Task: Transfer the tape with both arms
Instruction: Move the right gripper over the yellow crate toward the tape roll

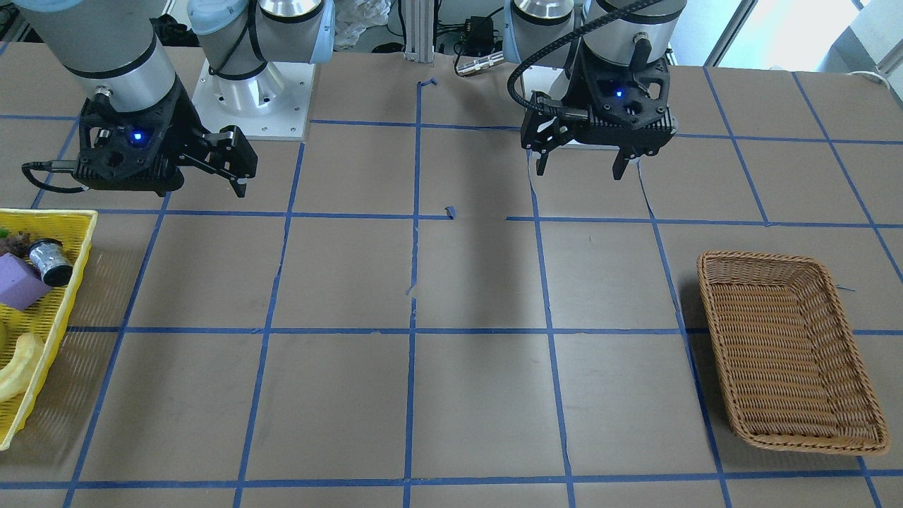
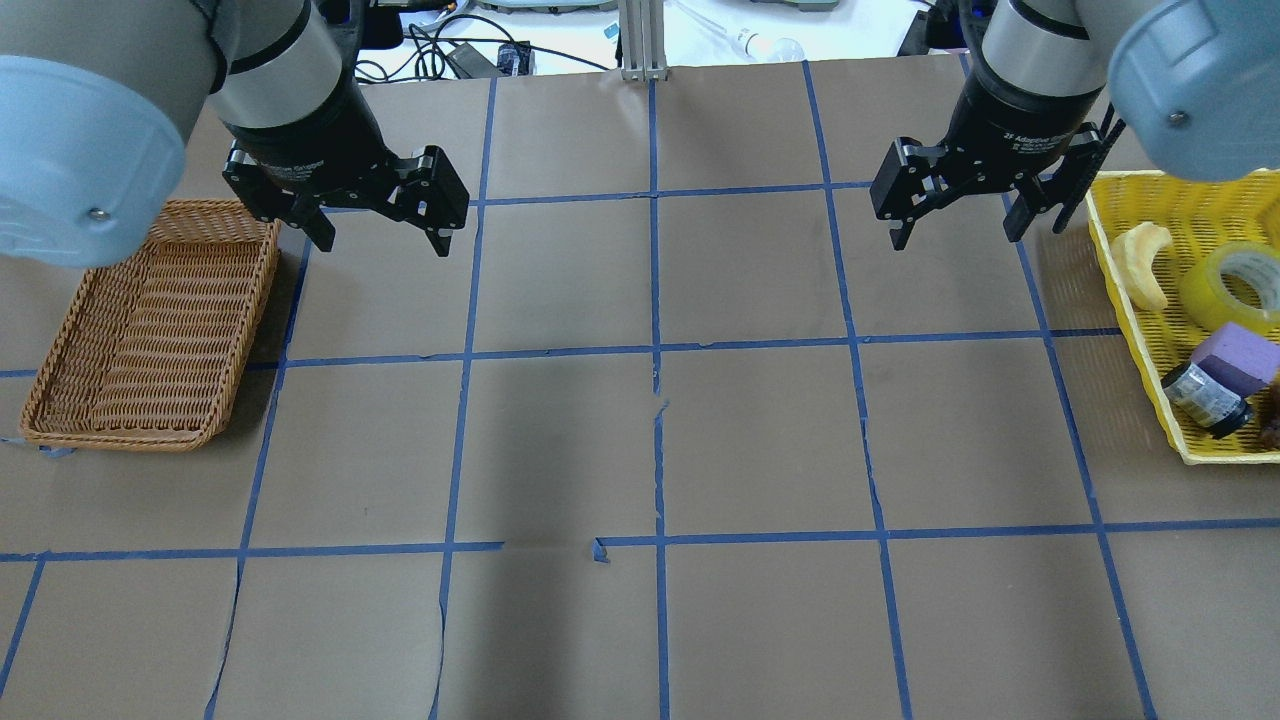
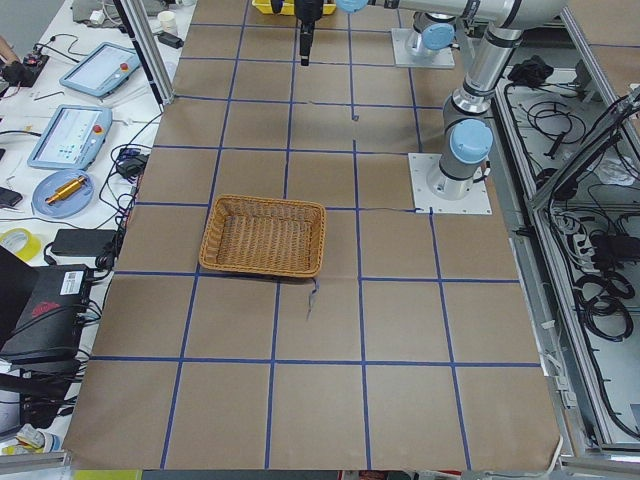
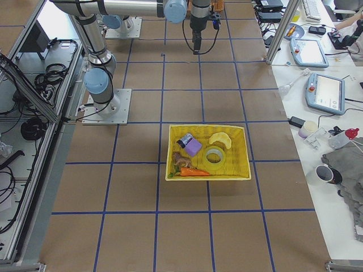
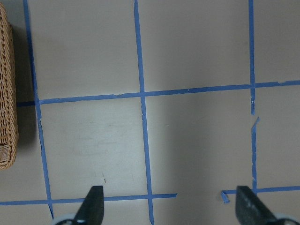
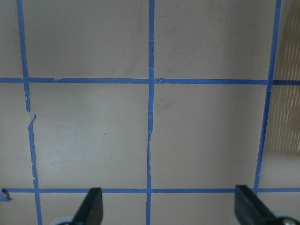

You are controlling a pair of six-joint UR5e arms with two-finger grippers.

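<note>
Tape (image 2: 1235, 285) – a wide roll of translucent yellow with a whitish core – lies in a yellow mesh basket (image 2: 1190, 455) at the robot's right end of the surface (image 2: 760, 440). Its hole faces up. It rests between a pale curved piece (image 2: 1143, 262), which looks like a toy banana, and a purple block (image 2: 1235, 357). A small silver-and-black roll (image 2: 1205, 397) leans against the block. From the right side camera an orange carrot shape (image 4: 195, 171) also shows along the basket's near wall, next to a brown item too small to make out.

The surface is brown paper marked into squares by blue tape lines.

The right claw (image 2: 956, 237) hangs above the surface, pointing down, near the yellow basket's inner far corner but not over it. Its two black fingers are spread wide and grip nothing; its wrist camera shows only bare paper and blue lines between the fingertips.

The left claw (image 2: 382, 243) hangs at the same depth on the other side, also pointing down, fingers wide apart and empty. Just beside it, toward the robot's left end, sits a brown wicker basket (image 2: 150, 320) with nothing in it – its edge shows at the side of the left wrist camera.

The two claws are well apart, and the tape touches neither.
</note>
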